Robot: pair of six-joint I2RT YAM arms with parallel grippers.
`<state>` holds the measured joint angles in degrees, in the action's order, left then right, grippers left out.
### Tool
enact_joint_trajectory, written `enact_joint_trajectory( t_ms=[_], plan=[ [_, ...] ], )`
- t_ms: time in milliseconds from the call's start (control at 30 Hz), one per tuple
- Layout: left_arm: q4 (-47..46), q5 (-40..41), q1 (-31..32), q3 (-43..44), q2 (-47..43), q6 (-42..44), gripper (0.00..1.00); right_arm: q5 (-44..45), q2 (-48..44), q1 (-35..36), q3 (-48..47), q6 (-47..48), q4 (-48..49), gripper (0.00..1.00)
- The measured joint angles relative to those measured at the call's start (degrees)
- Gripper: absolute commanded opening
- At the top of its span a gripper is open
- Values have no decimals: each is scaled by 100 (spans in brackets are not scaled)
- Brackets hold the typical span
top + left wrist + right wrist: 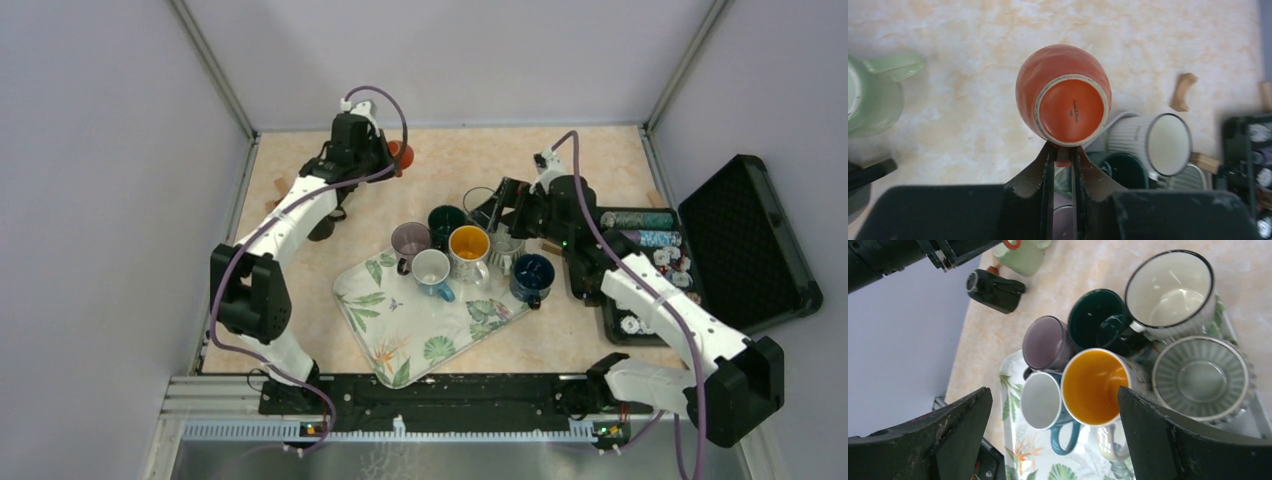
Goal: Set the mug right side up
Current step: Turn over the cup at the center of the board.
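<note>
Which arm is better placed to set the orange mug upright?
Left. The left pincer is shut on the handle of the orange mug, whose base faces the wrist camera. The right pincer is open and holds nothing.

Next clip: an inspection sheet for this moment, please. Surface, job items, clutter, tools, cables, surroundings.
Surface: marbled beige tabletop with a leaf-print tray near the middle.
Job's things: orange mug, base facing the left wrist camera, not yet upright.
Clutter: cluster of mugs around the tray's far end; green mug; open black case at the right.
Tools: left tool shut on the orange mug; right tool open above the cluster.
Cables: purple cable looping off each arm; no snag seen.
Surroundings: plain grey walls.
</note>
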<state>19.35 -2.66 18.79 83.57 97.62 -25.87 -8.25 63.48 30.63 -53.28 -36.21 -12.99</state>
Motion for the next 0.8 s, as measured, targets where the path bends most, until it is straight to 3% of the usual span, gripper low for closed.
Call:
enact_joint_trajectory(
  t_ms=[300, 633, 800],
  plan=[
    [-962, -1528, 0, -181, -651, -688, 0, -741, 317, -109, 24, -623, 1526, 86],
    [-3545, -3359, 0, -1390, -1032, -2562, 0, -1421, 533, -345, 153, -1390, 3180, 61],
    [-4717, -3895, 2, -1821, -990, -3519, 0, -1633, 763, -345, 153, -1768, 3766, 54]
  ],
)
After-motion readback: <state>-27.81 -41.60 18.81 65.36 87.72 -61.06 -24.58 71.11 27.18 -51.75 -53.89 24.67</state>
